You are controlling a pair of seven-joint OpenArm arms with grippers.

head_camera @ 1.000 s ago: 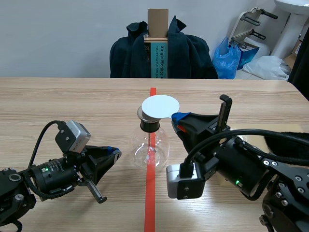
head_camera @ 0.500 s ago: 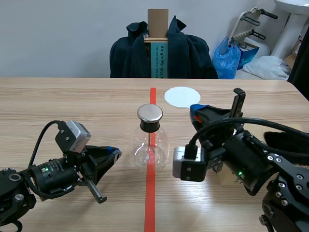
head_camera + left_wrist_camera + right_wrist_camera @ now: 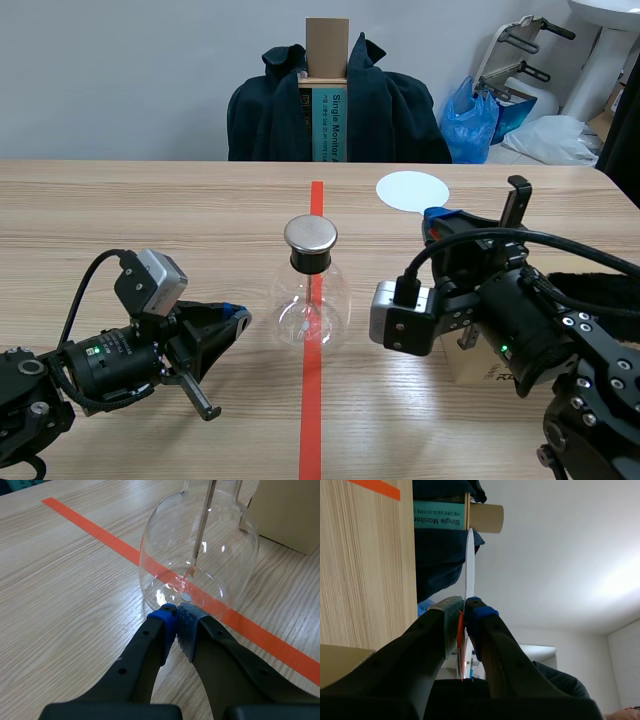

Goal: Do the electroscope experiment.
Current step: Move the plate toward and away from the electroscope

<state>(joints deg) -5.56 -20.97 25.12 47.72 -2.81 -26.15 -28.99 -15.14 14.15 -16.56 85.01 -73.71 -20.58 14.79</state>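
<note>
1. A grey wall (image 3: 120,70) backs the room.
2. The wooden table (image 3: 150,220) carries an orange-red tape line (image 3: 311,420) down its middle.
3. A dark jacket (image 3: 390,110) hangs at the far edge, with a blue plastic bag (image 3: 470,120) to its right.
4. The glass flask electroscope (image 3: 311,300), metal-capped, stands upright on the tape line.
5. The left gripper (image 3: 176,617) is closed on nothing, its tips just beside the flask's base.
6. The right gripper (image 3: 464,612) pinches a white disc (image 3: 412,190), raised to the right of the flask.
</note>
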